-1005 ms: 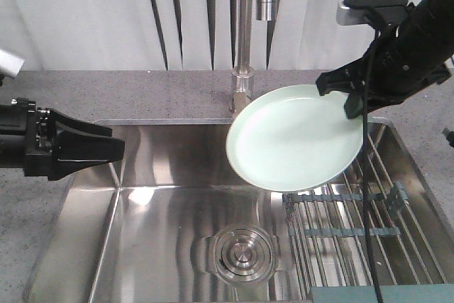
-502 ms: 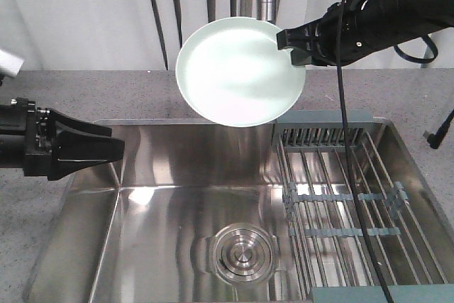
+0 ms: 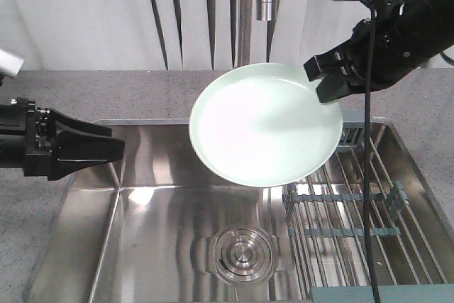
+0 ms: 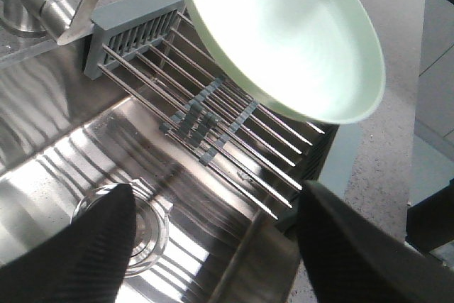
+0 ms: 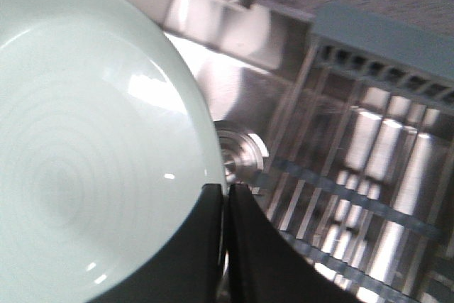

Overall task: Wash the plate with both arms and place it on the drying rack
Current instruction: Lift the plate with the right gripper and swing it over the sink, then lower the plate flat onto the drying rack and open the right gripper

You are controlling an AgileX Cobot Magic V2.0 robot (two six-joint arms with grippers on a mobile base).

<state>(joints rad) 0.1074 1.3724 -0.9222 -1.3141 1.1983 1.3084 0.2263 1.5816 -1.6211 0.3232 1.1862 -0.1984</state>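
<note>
Nearest, the steel sink [image 3: 78, 232] has a brushed, shiny floor with the round ribbed drain [image 3: 240, 253] in its middle. Over the right half of the basin lies the drying rack [image 3: 355, 235], made of parallel steel rods, grey plastic cross pieces and a slatted grey block at the far end. The left pincer [image 3: 113, 148] waits over the left edge of the sink, well apart from the plate. Its wrist view shows two black fingers spread wide with nothing between them.

Further back, the plate [image 3: 262, 125] hangs tilted in the air above the far part of the basin, one broad face turned to the camera. It is round, pale mint and glossy, with a low raised rim. The right pincer [image 3: 325, 83] pinches it at the upper right rim only. That wrist view is blurred, so how deep the fingers bite cannot be told. The plate looks stiff and probably brittle, and its glaze will likely be slippery once wet. With one rim grip the weight pulls like a lever, so a second hold on the opposite rim seems wise. Behind stand the faucet [image 3: 245, 33] and the speckled grey bench [image 3: 106, 94].
</note>
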